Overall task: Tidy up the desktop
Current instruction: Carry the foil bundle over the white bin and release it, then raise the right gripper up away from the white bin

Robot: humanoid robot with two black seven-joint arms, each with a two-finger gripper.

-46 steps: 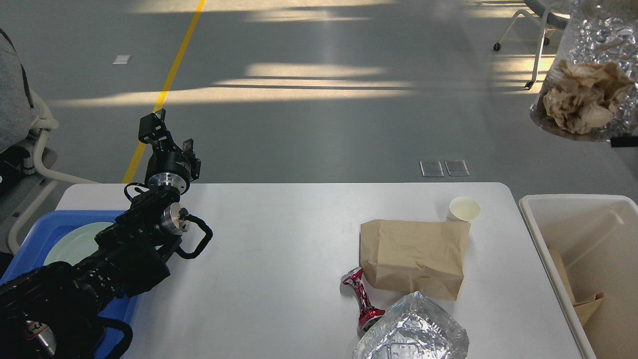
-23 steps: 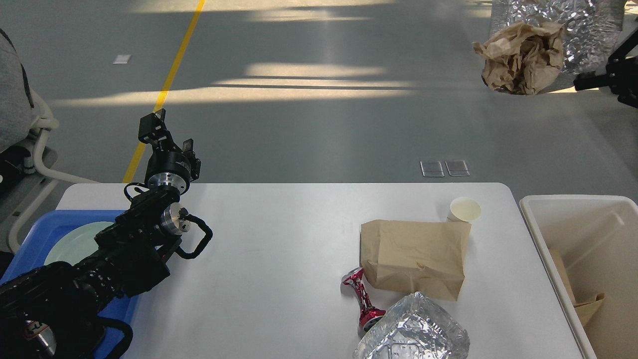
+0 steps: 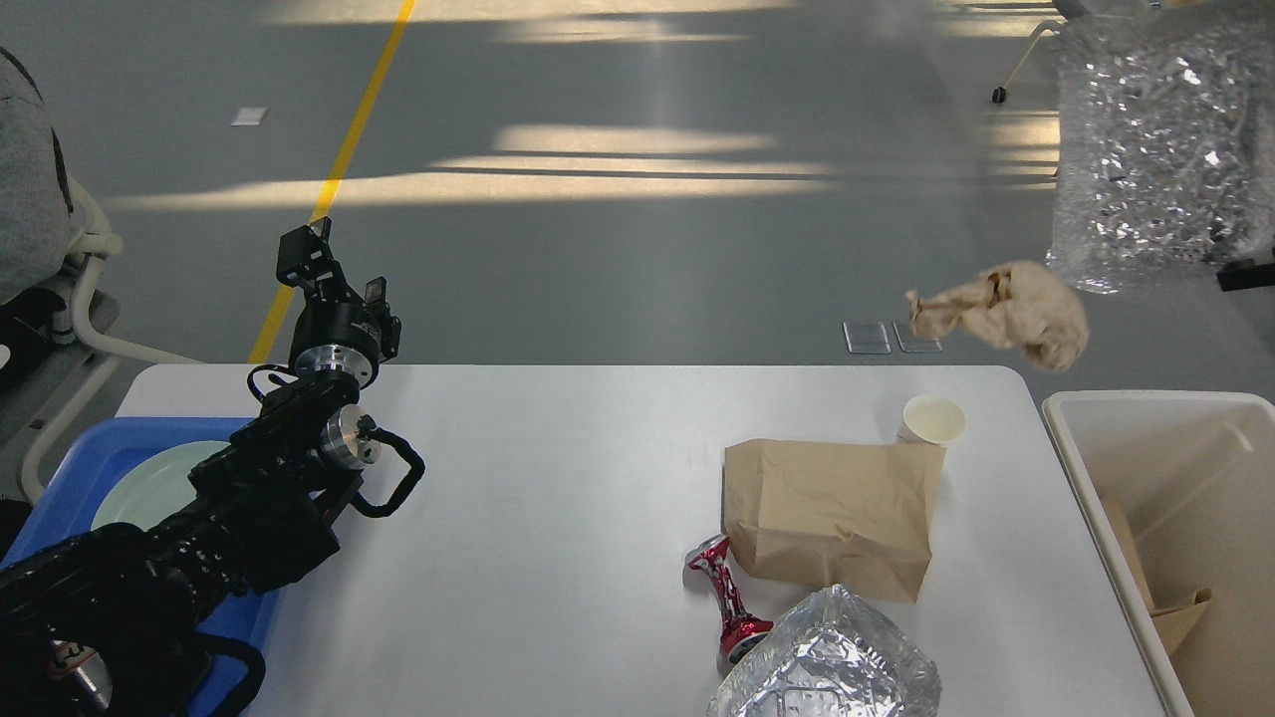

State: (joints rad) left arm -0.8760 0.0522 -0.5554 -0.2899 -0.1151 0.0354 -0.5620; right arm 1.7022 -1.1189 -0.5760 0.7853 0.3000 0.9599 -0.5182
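Head view. White tabletop [image 3: 558, 518] fills lower middle of frame, rounded far corners visible, near edge cut off by frame bottom.

L arm enters from lower left, rises over tabletop's far-left corner. L end effector [image 3: 329, 269] raised above far edge, fingers parted, nothing between them: open, empty.

R end effector: mostly out of frame. Only a dark bit at right edge next to the foil bag [image 3: 1160, 159], which hangs in the air at upper right, crinkled, silver.

Crumpled brown paper wad [image 3: 1006, 314] in mid-air below-left of foil bag, apart from it, seen above the gap between tabletop's far-right corner and white bin [image 3: 1056, 418]. Touches nothing visible.

On tabletop, right half:
- flat brown paper bag [image 3: 832, 513], lying down
- paper cup [image 3: 931, 418] upright, just beyond bag's far-right corner, touching or nearly so; can't tell
- crushed red can [image 3: 732, 597] on its side at bag's near-left corner
- 2nd foil piece [image 3: 832, 662] at near edge, partly cut off by frame, just right of can, in front of bag

White bin stands right of tabletop, brown paper [image 3: 1170, 607] inside at its near part.

Blue tray [image 3: 70, 463] at tabletop's left end, pale green plate [image 3: 149, 488] in it, partly hidden by L arm.

Left-centre of tabletop bare.
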